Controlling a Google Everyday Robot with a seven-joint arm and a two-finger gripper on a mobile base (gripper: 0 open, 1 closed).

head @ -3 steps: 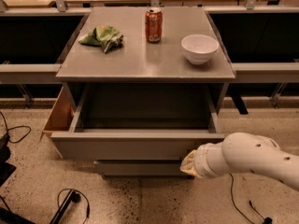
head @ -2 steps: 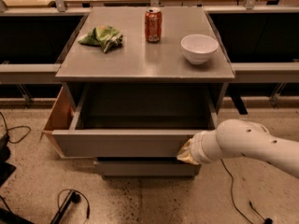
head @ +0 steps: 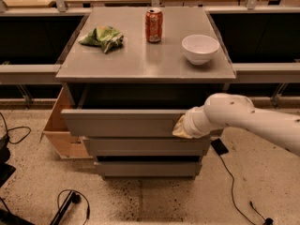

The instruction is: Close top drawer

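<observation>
The top drawer is a wide matte-grey drawer with a flat handleless front. It stands about halfway out of the grey cabinet, with a wide dark gap behind its front. My gripper sits at the end of the white arm coming in from the right. It presses against the right part of the drawer front.
On the cabinet top stand a red soda can, a white bowl and a green crumpled bag. Two narrower drawer fronts lie below. A tan open box stands at the left. Cables lie on the floor.
The arm has moved forward against the drawer front, and the top drawer has slid from wide open to about half open.
</observation>
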